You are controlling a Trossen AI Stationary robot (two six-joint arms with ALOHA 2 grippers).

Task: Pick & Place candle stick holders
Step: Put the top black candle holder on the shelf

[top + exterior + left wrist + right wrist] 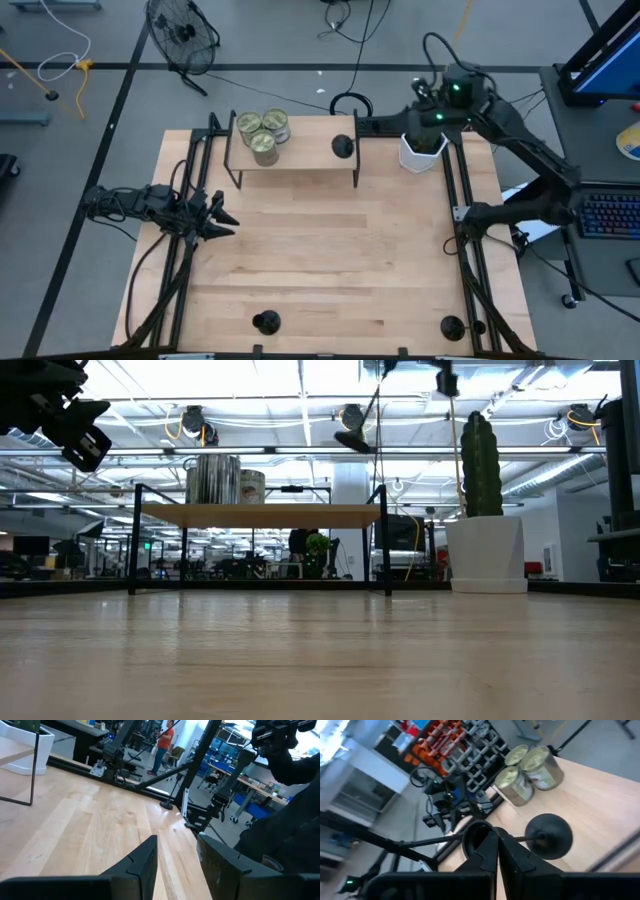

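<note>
Black candlestick (547, 836) is held above the shelf (300, 155) by the right gripper (496, 851), fingers together; left gripper (176, 865) is waiting, fingers apart.

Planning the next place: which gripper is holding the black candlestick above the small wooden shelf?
Right. The right gripper holds the candlestick above the shelf; the left gripper hangs at the table's left edge, farther off.

overhead, table-level, two wrist views

One candlestick (343, 146) in right gripper above shelf (300, 158), two candlesticks (266, 322) near table's (330, 260) front edge
</note>
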